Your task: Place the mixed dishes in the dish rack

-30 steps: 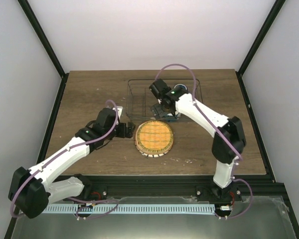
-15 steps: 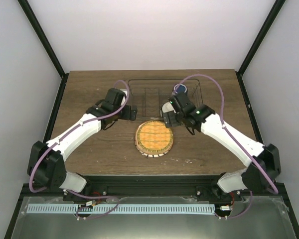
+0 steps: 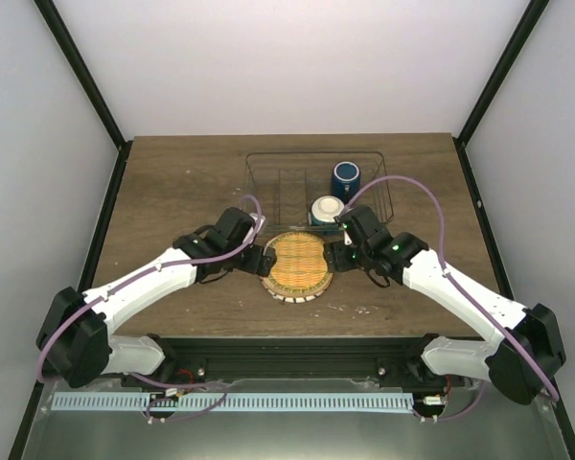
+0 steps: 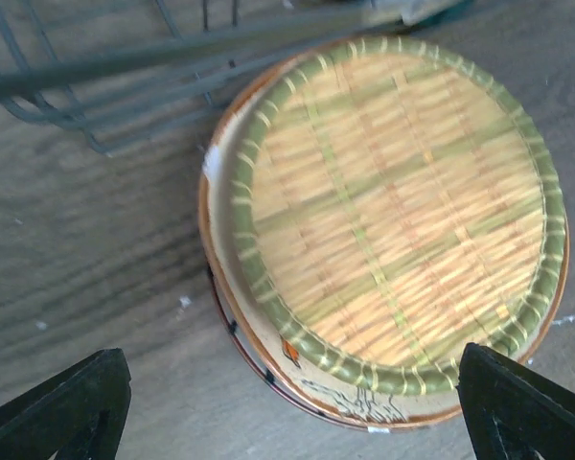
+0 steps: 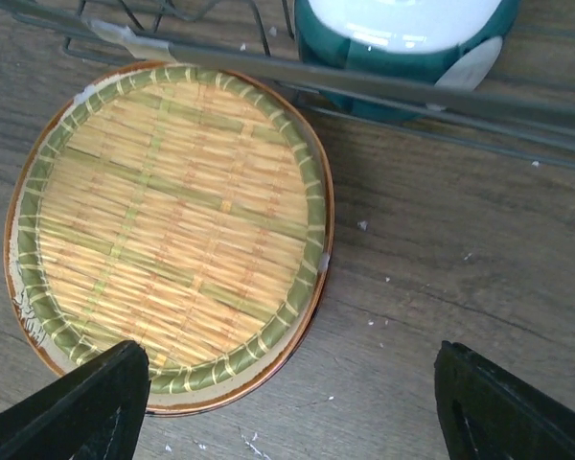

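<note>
Both arms have swung back from the rectangular see-through wire dish rack and come down over the near middle of the brown wooden tabletop. They now flank the 2 stacked plates.

I judge the rack's near wall to be the biggest hazard. It runs just beside the far edge of the stack, so a plate tipped up too early could catch on the wire. The stack carries the next risk. The round yellow-orange woven-pattern plate sits on the cream plate with a faint orange leaf drawing, whose rim shows only as a crescent at its near edge. A pinch set too low could take both plates, or drag the lower one across the wood. The small white bowl with a teal outside stands in the rack's near row, with the dark blue handled mug behind it. A plate carried in low could knock either one.

The left hand hangs just beside the stack's left edge and the right hand just beside its right edge. The plates lie between the 2. Each wrist view shows the fingers spread wide and holding nothing, with the woven plate ahead of the left hand and off to the left of the right hand.
</note>
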